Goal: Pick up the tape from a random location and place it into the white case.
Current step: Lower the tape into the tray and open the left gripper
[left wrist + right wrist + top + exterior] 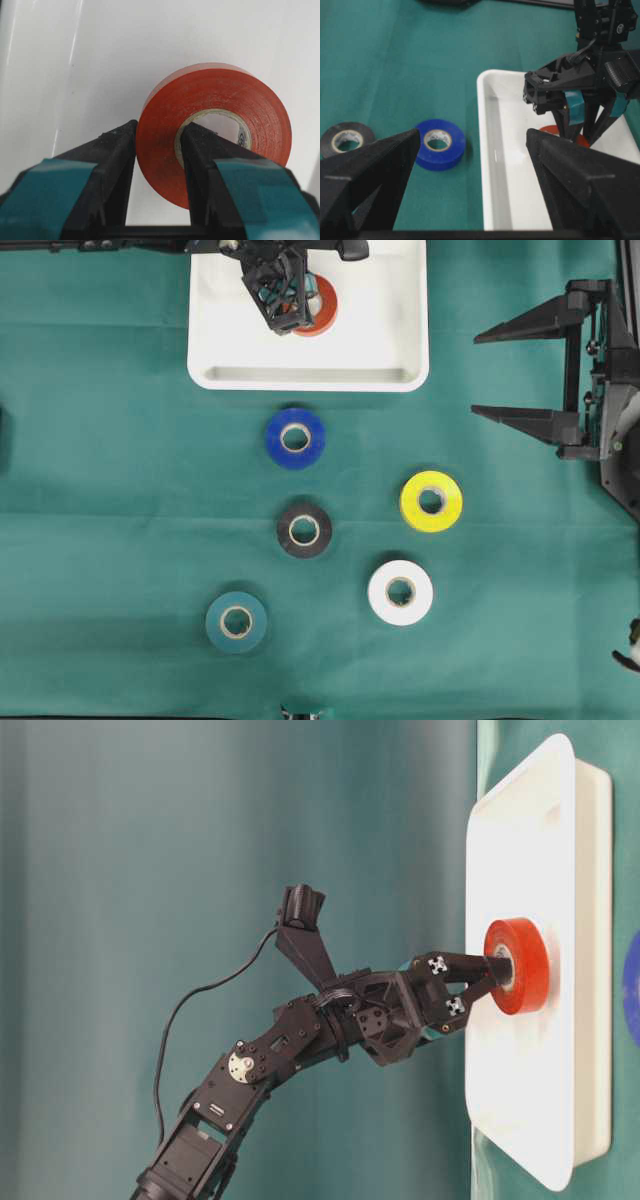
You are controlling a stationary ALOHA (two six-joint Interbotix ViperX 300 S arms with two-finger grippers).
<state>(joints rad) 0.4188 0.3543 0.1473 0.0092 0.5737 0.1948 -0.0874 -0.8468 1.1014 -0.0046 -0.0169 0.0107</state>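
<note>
Fingers [115, 150] pinch one red tape [220, 100]; five rolls [295, 437] lie outside

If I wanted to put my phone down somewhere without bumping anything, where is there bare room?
Inside the white case, the floor right of the red tape and left claw is bare. The green cloth left of the blue tape and black tape is open too. It is crowded among the yellow tape, white tape and teal tape.
</note>
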